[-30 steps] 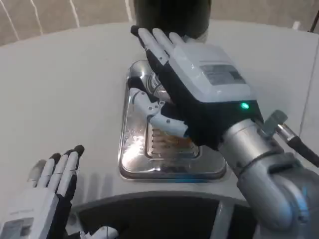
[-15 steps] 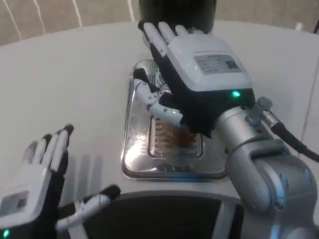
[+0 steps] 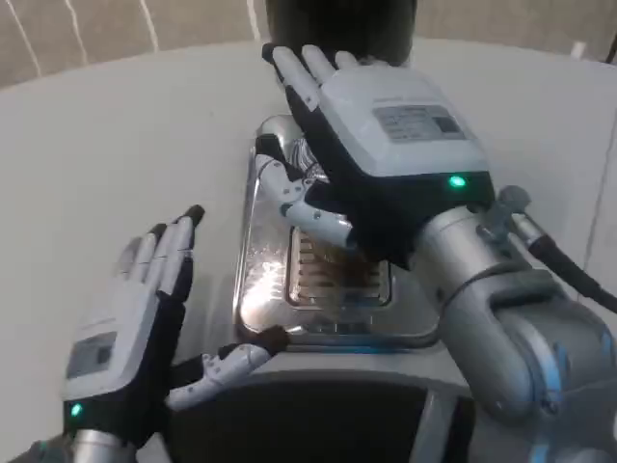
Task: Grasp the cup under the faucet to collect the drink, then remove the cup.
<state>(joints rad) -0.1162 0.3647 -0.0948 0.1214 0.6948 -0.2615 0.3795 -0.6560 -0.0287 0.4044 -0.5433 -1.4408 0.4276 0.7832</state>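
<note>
**op:** so what actually changed in that last second? felt like nothing happened.

**reply:** plenty happened on your left side. A second earlier your left hand (image 3: 135,328) was low in the near corner. You brought it up and in, and it ended up just beside the near left corner of the tray (image 3: 253,289), fingers spread, holding nothing, not touching the metal as far as I could see. Your right hand (image 3: 386,145) only crept a bit further toward the dispenser (image 3: 337,24). It hung over the far half of the tray with its fingers stretched out flat.

**op:** and the cup? did I have it?

**reply:** honestly couldn't tell. There was a bit of clear glass at the far end of the tray, under your right fingers and just short of the dispenser. I took that for the cup (image 3: 305,156), but your hand covered most of it. Straight fingers didn't look like a wrap, though the thumb side was hidden, so I wouldn't call it gripped or not.

**op:** so where did that leave the task?

**reply:** early, I'd say. The cup looked like it was sitting in the filling spot, with no sure grasp on it. The left hand coming in looked like prep to help or steady. If you kept both hands there it could get crowded, and you might knock the glass.
</note>
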